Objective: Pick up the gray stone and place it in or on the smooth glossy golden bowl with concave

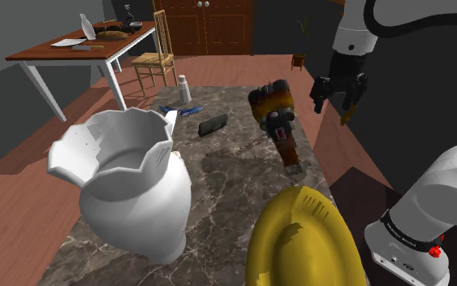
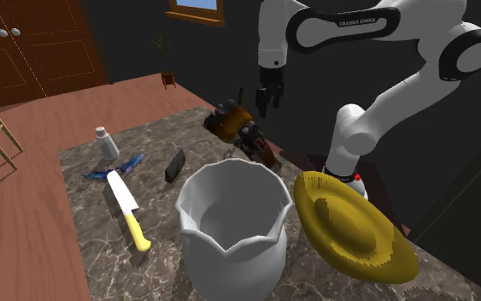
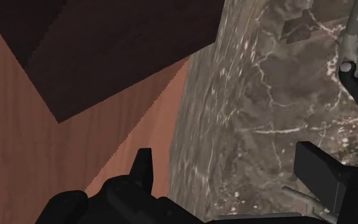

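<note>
The gray stone [image 1: 212, 124] [image 2: 175, 165] is a small dark oblong lump lying on the marble table [image 1: 218, 187], toward the far middle. The glossy golden bowl [image 1: 299, 244] [image 2: 354, 227] stands tilted on its rim at the table's near end, close to the arm's base. My black gripper [image 1: 334, 106] [image 2: 268, 107] hangs open and empty in the air over the table's side edge, beside a brown power drill and well away from the stone. In the wrist view the gripper [image 3: 231, 172] has its fingers apart, over the table edge [image 3: 190, 127] and the wood floor.
A brown power drill [image 1: 277, 114] [image 2: 240, 128] lies between the gripper and the stone. A large white vase [image 1: 133, 187] [image 2: 230, 222] stands next to the bowl. A yellow-handled knife [image 2: 127, 209], a blue item [image 2: 114, 168] and a small white shaker [image 1: 183, 88] [image 2: 106, 143] lie to the left of the stone.
</note>
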